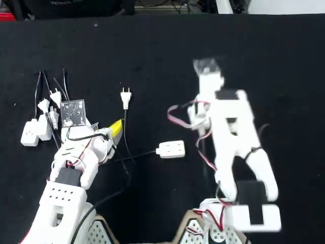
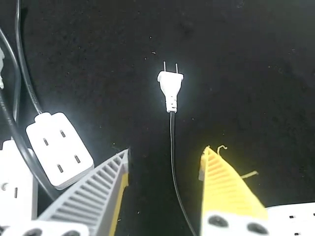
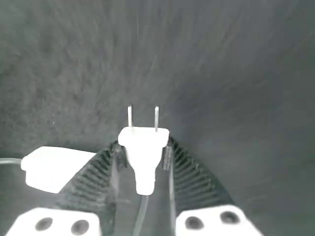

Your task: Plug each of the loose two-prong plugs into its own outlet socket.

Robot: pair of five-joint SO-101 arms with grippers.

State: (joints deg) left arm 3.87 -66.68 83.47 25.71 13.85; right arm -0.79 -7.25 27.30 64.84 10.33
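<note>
A white two-prong plug (image 2: 170,87) on a black cord lies flat on the black table (image 1: 264,61), prongs pointing away from my left gripper (image 2: 165,157). That gripper is open, its grey and yellow fingers (image 2: 224,187) straddling the cord just short of the plug. From above, this plug (image 1: 126,96) sits ahead of the left gripper (image 1: 109,129). My right gripper (image 3: 142,145) is shut on another white plug (image 3: 142,152), prongs pointing outward. It hangs raised over the middle of the table (image 1: 205,66). A white outlet socket (image 1: 171,149) lies between the arms.
A cluster of white outlet blocks (image 1: 33,132) and further plugs (image 1: 53,96) with black cords lies at the far left. One outlet block (image 2: 59,147) sits close beside my left gripper's grey finger. A white block (image 3: 51,167) shows beside the right gripper.
</note>
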